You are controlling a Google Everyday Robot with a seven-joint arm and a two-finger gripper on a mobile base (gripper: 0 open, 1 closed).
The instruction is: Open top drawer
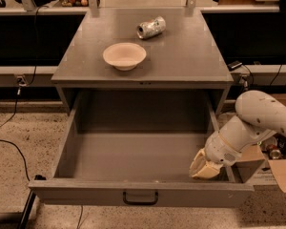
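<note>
Gaping grey metal top drawer [133, 156], black bar handle [140, 198]; cream rounded tool [206, 165] inside front corner, grip state unclear.

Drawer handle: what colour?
The handle is black, camera view; the gripper sits in the drawer, right front corner.

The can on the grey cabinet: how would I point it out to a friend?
Start at the grey cabinet whose top drawer stands open, the robot's gripper inside its front right corner. On the cabinet top, behind the cream bowl, lies the can: silvery, dented, on its side.
</note>
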